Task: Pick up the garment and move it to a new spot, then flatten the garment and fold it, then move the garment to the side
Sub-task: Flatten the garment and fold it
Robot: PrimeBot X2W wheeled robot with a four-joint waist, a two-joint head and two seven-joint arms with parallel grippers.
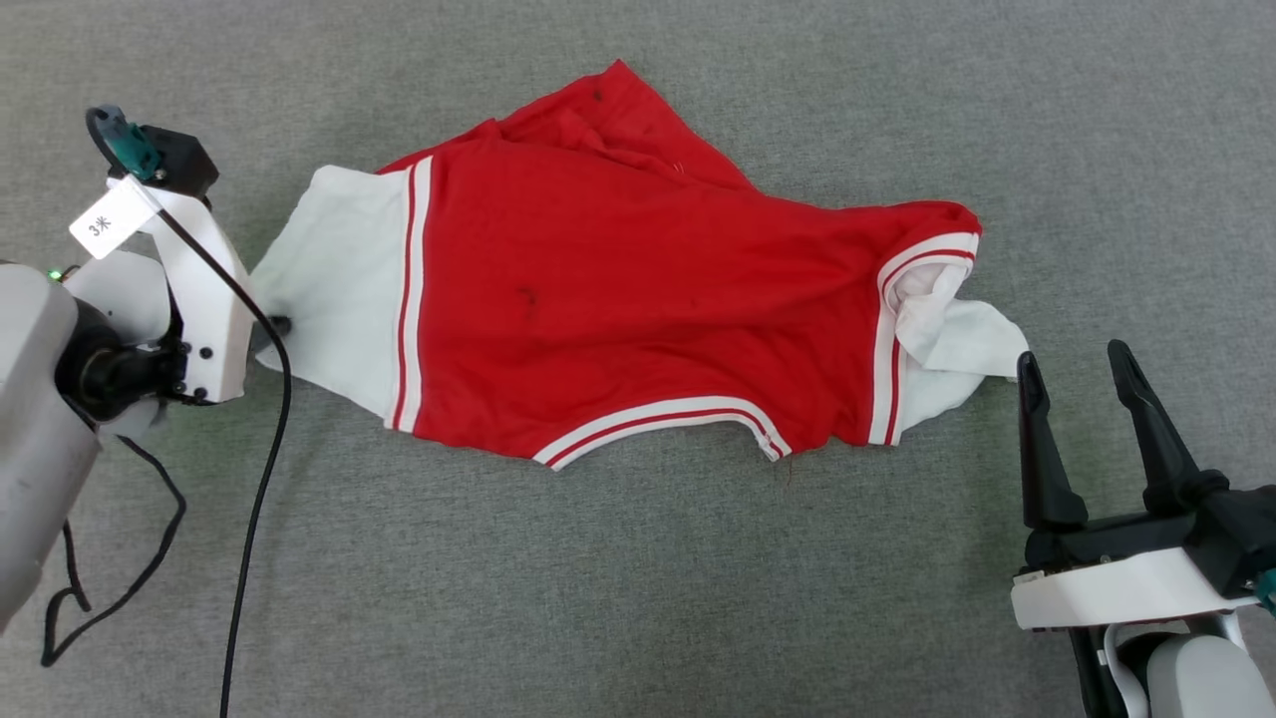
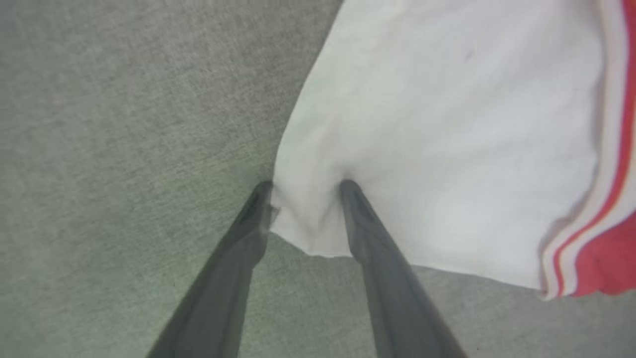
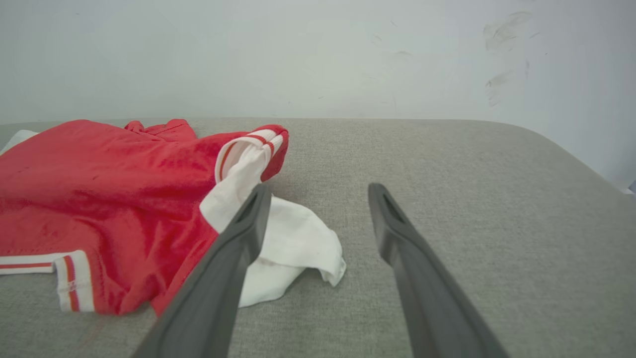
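There is one garment [image 1: 638, 299], spread across the middle of the counter [image 1: 638, 618]. The counter is covered in a grey, felt-like fabric and rounds off at its far edge. The garment is a soft red jersey shirt, rumpled, with two white short sleeves. Each sleeve seam carries a white band with a thin red line through it, and the same trim curves along the neckline on the near side. The left sleeve [image 1: 334, 289] lies fairly flat, while the right sleeve [image 1: 947, 344] is crumpled into a folded lump.

The left end effector [image 2: 305, 186] sits low at the corner of the left sleeve with its two dark, matte fingers apart. One tip presses on the white cloth and the other sits at its edge, with the corner bunched between them. From here it's hard to say whether the cloth is truly pinched. The right end effector [image 1: 1075, 357] has its two fingers spread wide and holds nothing, one tip just beside the crumpled sleeve.

A white paper tag [image 1: 105, 221] on the left arm reads "3米", and one black cable [image 1: 261, 479] trails down from it. The wall [image 3: 298, 49] behind is pale, with a few grey scuffs.
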